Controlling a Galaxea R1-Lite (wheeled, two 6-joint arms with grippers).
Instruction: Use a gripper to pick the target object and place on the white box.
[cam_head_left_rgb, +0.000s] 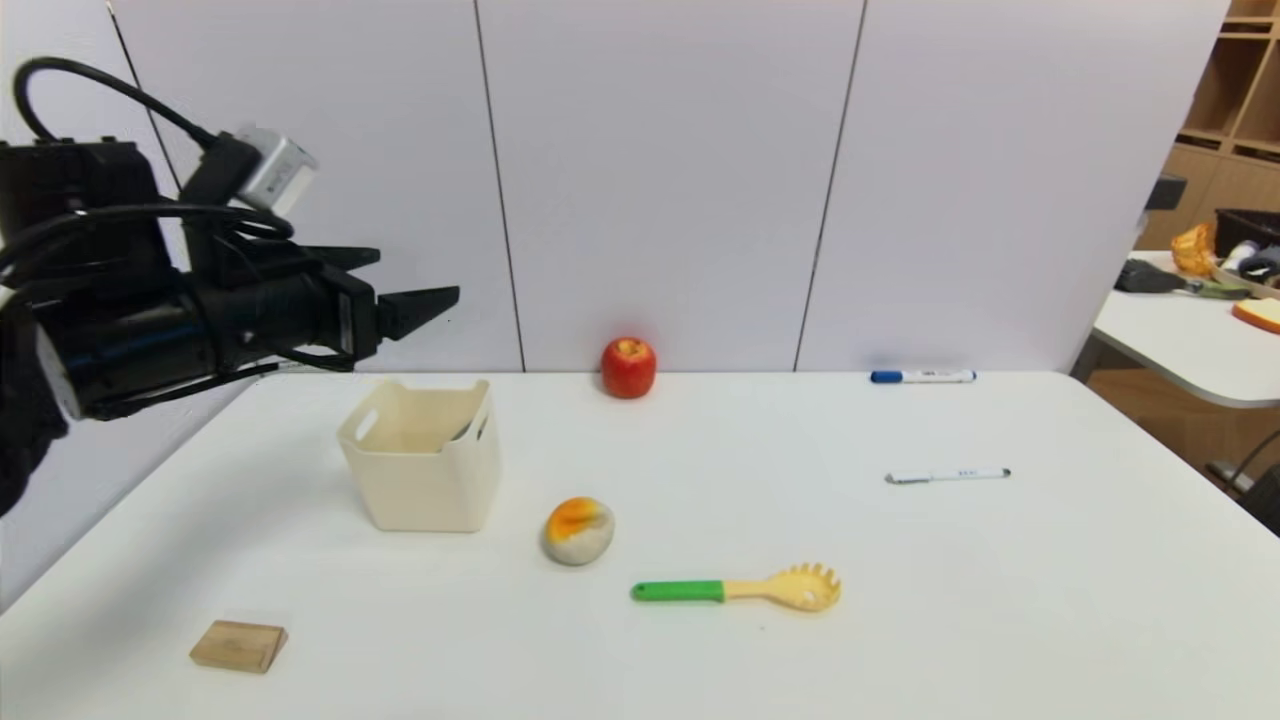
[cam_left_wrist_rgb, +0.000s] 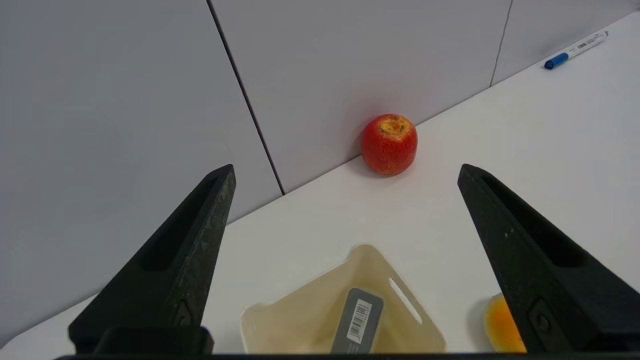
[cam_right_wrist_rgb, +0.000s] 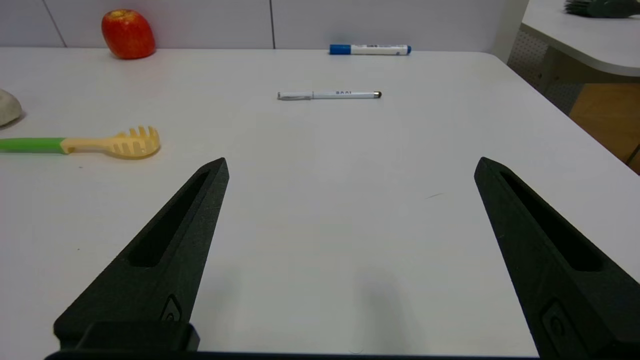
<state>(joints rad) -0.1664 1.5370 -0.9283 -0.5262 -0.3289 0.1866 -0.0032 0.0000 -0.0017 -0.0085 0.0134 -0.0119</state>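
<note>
Step in hand: we judge placement done; the flat grey rectangular case (cam_left_wrist_rgb: 357, 320) leans inside the cream-white square plastic bin (cam_head_left_rgb: 425, 490), at the tabletop's (cam_head_left_rgb: 900, 600) left.
Left pincer (cam_head_left_rgb: 425, 290): black, two-fingered, spread wide, holding nothing, poised above and left of the bin.
Right pincer (cam_right_wrist_rgb: 350, 260): parked low over bare tabletop, likewise spread wide, empty.
Next move: we expect only a retreat of the left arm, kept clear of the bin rim.
Readable marks: we see a white barcode label (cam_left_wrist_rgb: 359, 314) on the case; its digits are illegible. Print on the white pen (cam_right_wrist_rgb: 329, 94) is too small to read.
</note>
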